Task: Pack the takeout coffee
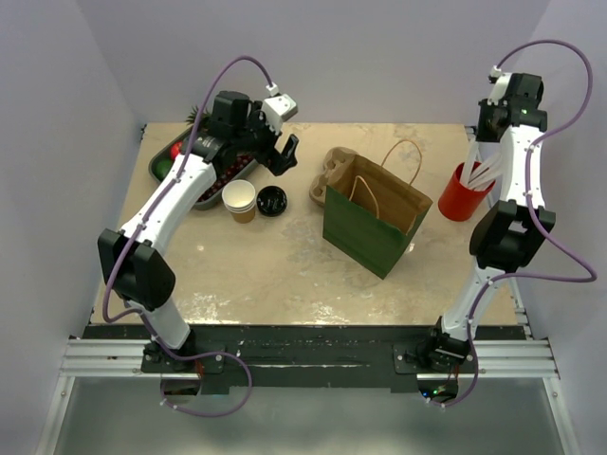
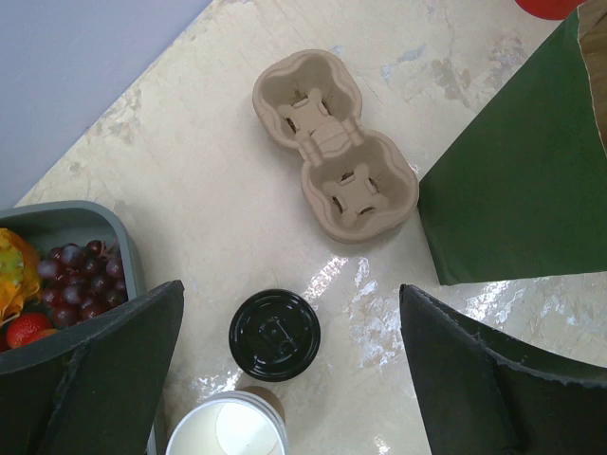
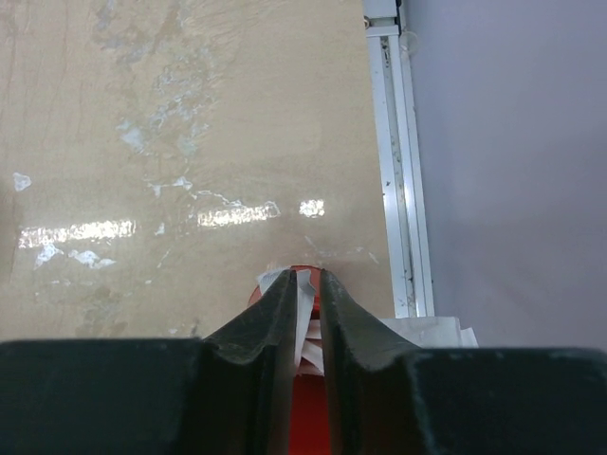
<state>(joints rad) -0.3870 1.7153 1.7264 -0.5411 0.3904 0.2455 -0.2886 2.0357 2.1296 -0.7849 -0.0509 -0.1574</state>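
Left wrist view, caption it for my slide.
Open left gripper framing a black lid and uncovered paper cup, pulp carrier and green bag beyond.

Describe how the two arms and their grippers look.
Both the left arm and right arm have white tubular links joined by black housings on black bases. A looping purple cable runs along each. The left gripper and right gripper have matte black, wedge-shaped fingers that taper to the tips. A small white camera box sits at the left wrist.
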